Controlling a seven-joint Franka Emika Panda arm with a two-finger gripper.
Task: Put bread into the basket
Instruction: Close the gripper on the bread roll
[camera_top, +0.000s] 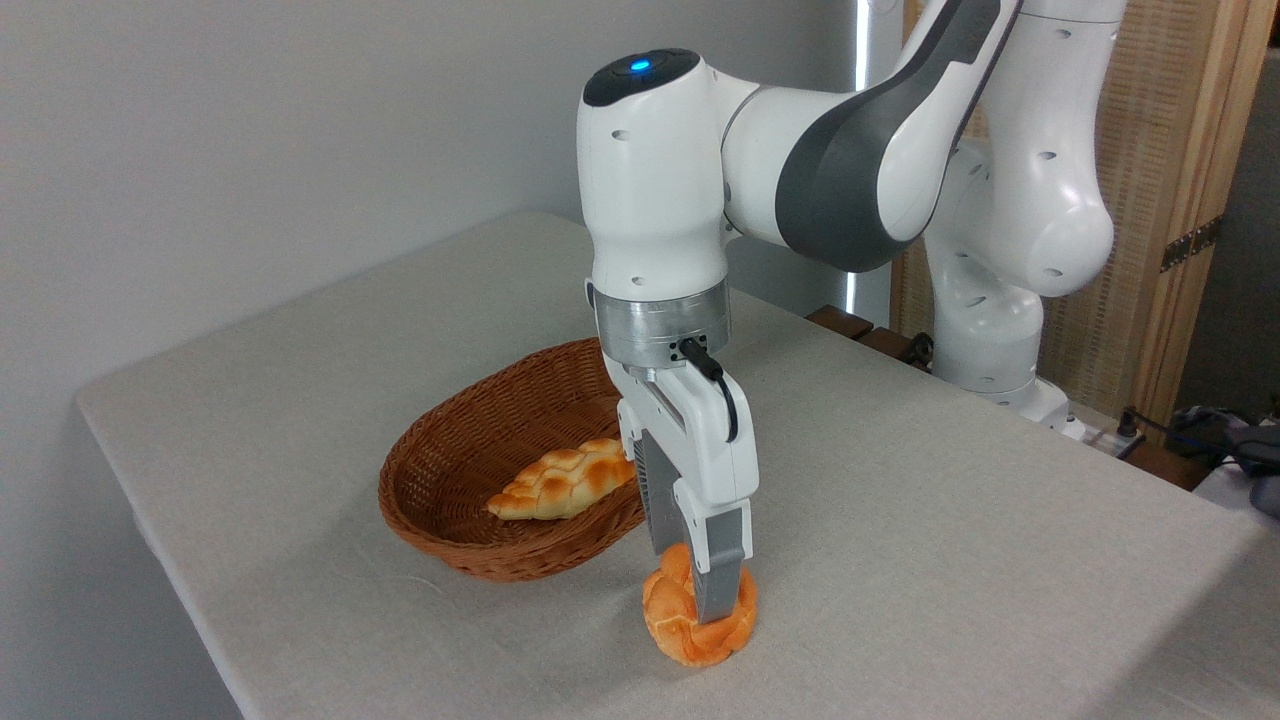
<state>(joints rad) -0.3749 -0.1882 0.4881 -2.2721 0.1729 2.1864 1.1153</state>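
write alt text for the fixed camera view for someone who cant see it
A white robot arm's gripper straddles a small orange knotted bun on a grey table, just right of an oval wicker basket already holding a paler braided loaf. The bun is not lifted.

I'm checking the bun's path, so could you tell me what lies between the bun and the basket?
In the camera view, only a short strip of bare tablecloth separates the bun from the basket; the gripper stands over the bun.
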